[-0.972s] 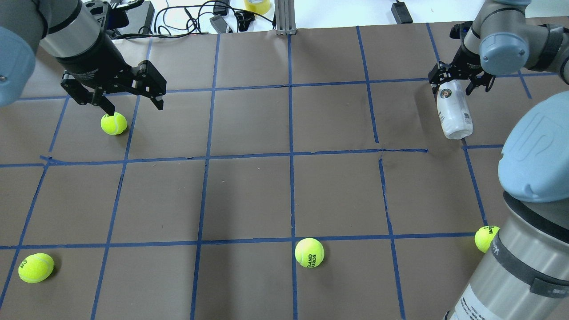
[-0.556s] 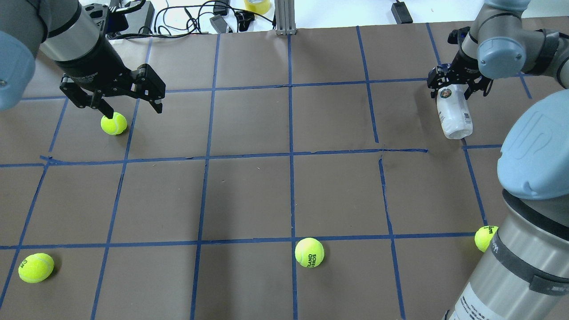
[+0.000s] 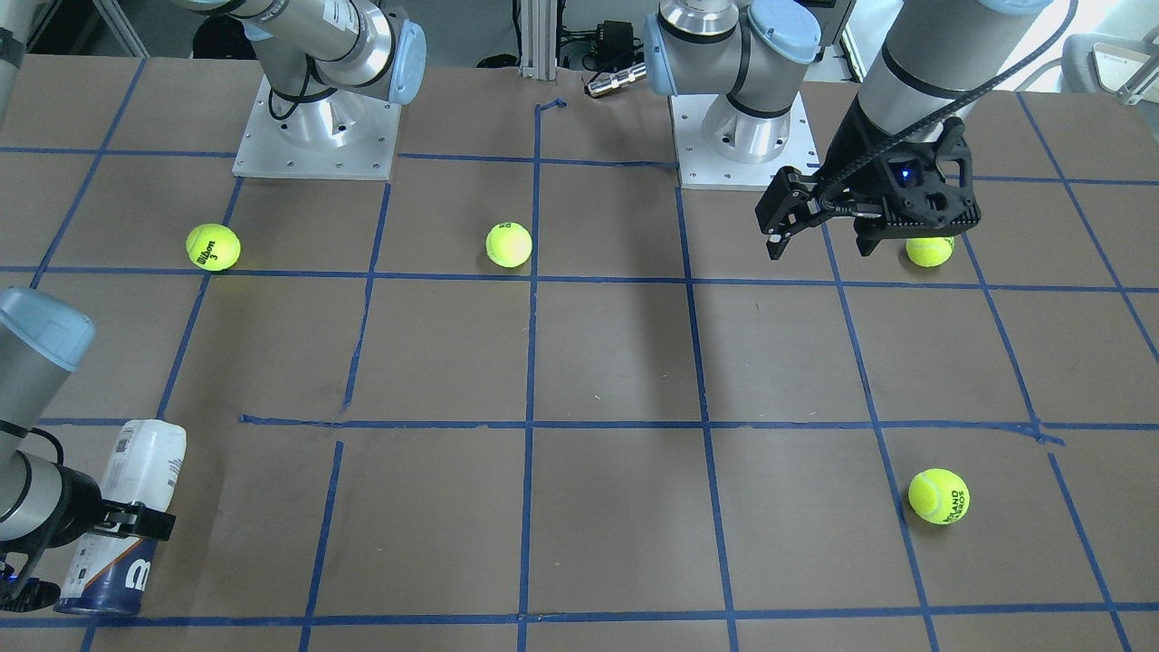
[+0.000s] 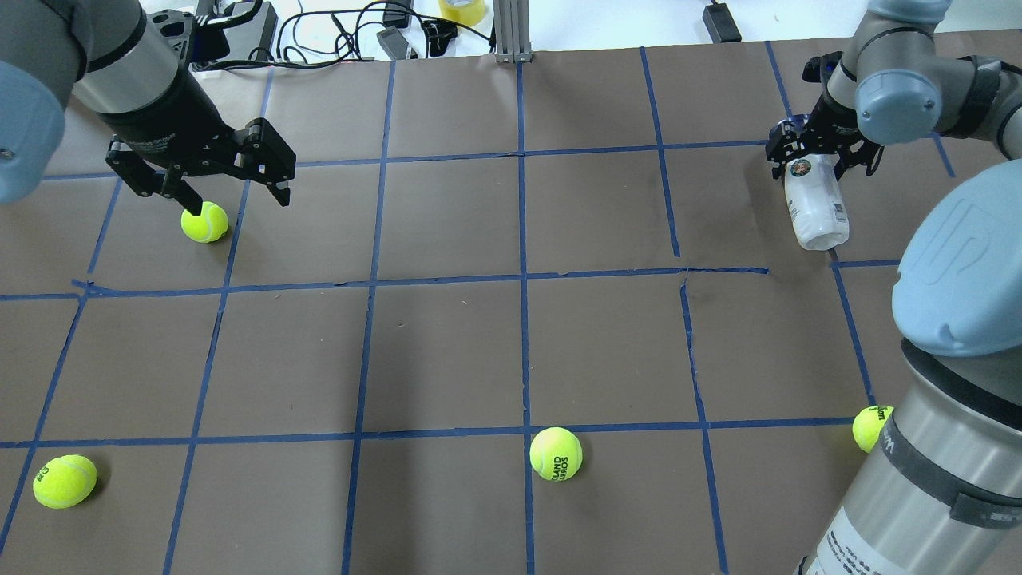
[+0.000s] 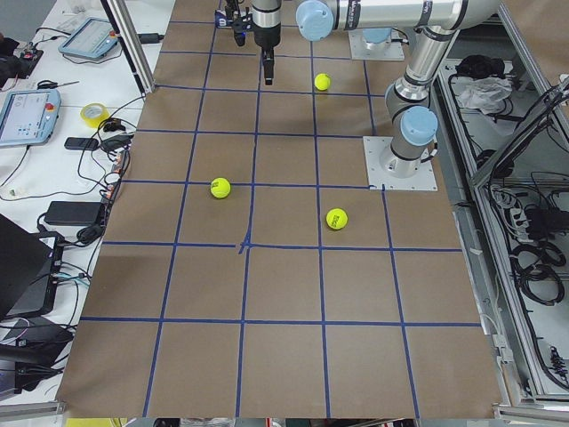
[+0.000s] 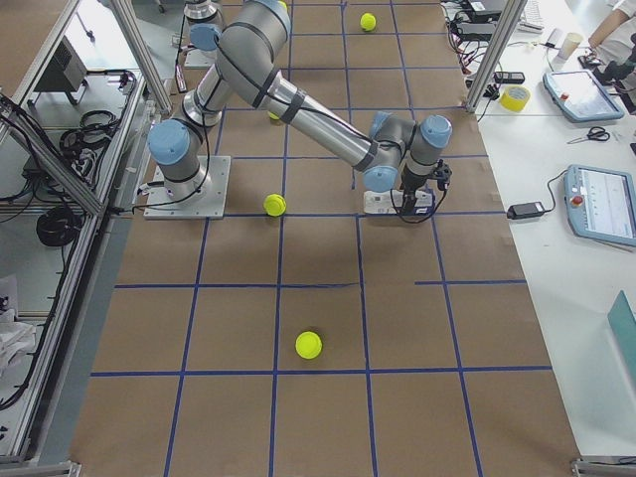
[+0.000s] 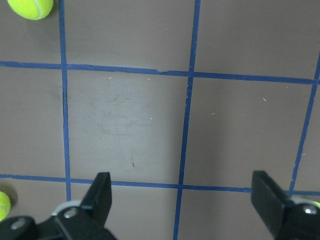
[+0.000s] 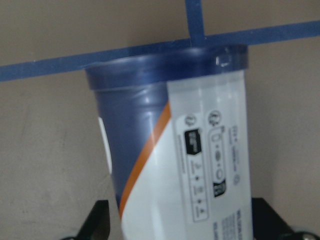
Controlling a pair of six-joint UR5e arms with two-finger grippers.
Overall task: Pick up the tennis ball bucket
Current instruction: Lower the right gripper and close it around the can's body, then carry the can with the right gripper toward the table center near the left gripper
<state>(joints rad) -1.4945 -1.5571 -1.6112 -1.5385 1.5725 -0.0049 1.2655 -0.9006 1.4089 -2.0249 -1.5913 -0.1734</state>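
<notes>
The tennis ball bucket [image 4: 814, 209], a white-labelled tube with a navy end, is at the far right of the table and sits tilted. My right gripper [image 4: 819, 162] is open around it near its navy end. The front view shows the tube [image 3: 145, 457] with a finger [image 3: 136, 522] across it. In the right wrist view the tube [image 8: 200, 150] fills the space between the fingers. I cannot tell whether the navy end touches the table. My left gripper [image 4: 237, 198] is open and empty, high above the far left part of the table [image 7: 182, 195].
Several yellow-green tennis balls lie on the brown paper: one [image 4: 204, 221] below my left gripper, one [image 4: 64, 481] near left, one [image 4: 556, 454] near middle, one [image 4: 873, 427] by my right arm's base. Cables and a tape roll [image 4: 461, 9] lie beyond the far edge.
My right gripper has shifted slightly toward the near edge; the tube has stayed still. My left gripper has drifted a little the same way, still open.
</notes>
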